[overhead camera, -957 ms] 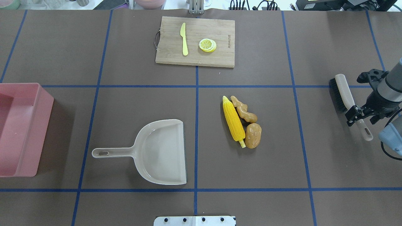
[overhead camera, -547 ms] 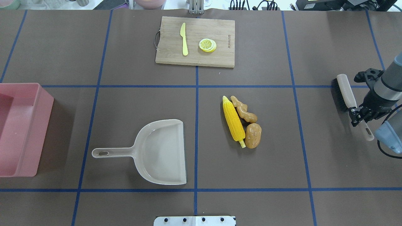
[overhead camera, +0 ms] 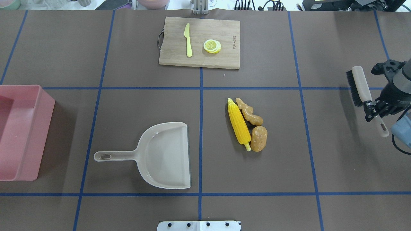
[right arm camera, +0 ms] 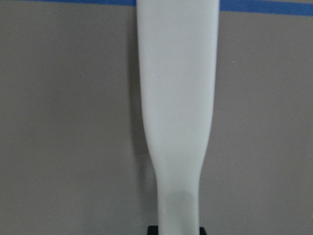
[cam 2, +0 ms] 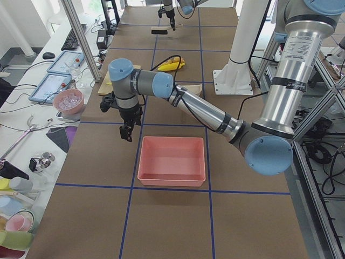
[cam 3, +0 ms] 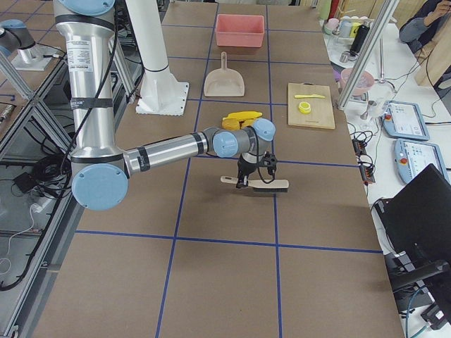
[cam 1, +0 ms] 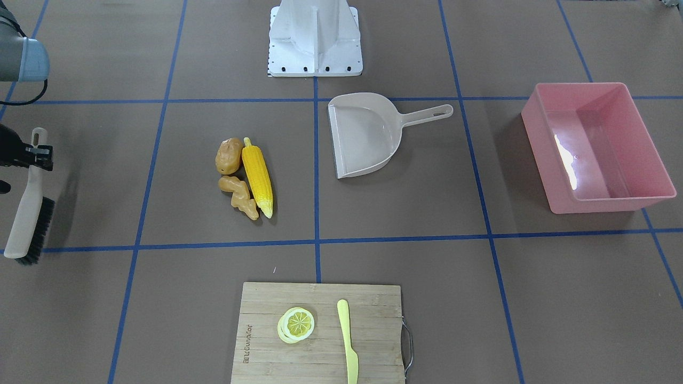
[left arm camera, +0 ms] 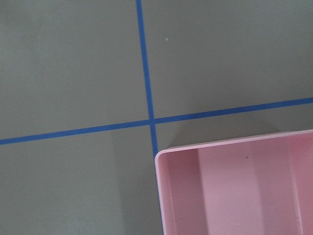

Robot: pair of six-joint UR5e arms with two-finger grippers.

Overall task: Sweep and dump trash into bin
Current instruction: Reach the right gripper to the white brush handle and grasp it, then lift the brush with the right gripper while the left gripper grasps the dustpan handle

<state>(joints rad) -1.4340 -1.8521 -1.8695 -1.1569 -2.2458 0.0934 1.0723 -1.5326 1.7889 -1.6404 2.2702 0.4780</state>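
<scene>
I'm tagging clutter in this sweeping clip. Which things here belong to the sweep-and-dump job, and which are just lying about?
Job in hand:
corn cob, potato, ginger root (the trash); dustpan; pink bin; brush, clamped in the right gripper.

Lying about:
cutting board, with the yellow knife and lemon slices on it.

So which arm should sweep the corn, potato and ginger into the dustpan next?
Right. The right gripper holds the brush on the same side of the dustpan as the corn cob, potato and ginger root. The left gripper hangs by the pink bin.
</scene>
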